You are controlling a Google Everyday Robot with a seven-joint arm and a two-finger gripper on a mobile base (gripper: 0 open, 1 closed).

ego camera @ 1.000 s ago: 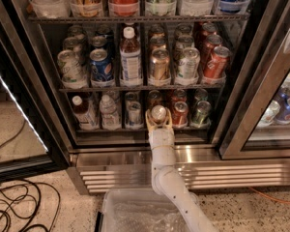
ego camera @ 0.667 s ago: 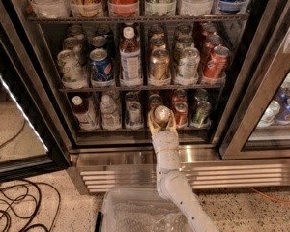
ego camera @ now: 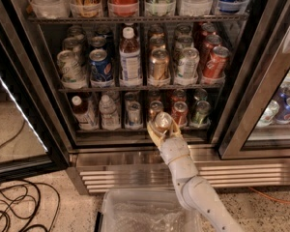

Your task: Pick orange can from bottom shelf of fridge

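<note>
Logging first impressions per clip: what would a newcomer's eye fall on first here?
The gripper, clasping the orange can at the front of the bottom shelf, centre frame. Around it, the fridge packed with rows of drinks; below, a clear plastic bin.

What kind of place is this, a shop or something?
Probably a shop or office snack area: a glass-door drinks fridge stocked with cans and bottles, a second cooler beside it, speckled floor. The robot's hand is at the bottom shelf, closed around an orange can.
</note>
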